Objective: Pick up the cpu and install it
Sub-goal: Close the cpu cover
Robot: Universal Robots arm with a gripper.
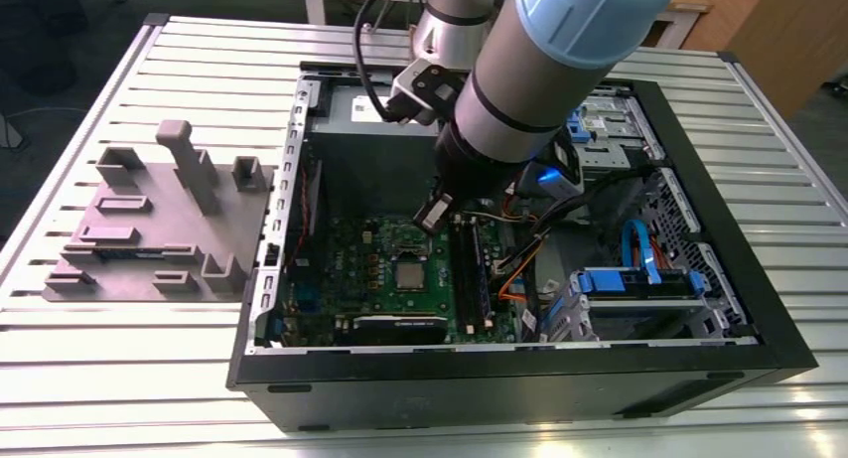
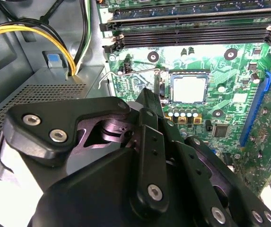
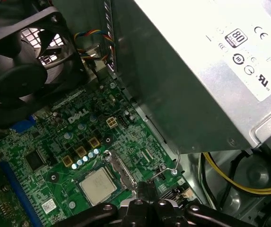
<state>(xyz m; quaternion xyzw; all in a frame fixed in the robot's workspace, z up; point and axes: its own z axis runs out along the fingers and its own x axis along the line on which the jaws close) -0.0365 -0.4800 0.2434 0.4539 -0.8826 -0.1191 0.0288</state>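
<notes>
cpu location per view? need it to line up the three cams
Exterior view: the cpu lies flat on the green motherboard inside the open case, below the arm.
Second wrist view: cpu sits in its socket, beyond the gripper, near the black memory slots.
First wrist view: cpu sits in the socket, close to the gripper.
Shared landmark: the wire socket lever beside the cpu.
</notes>
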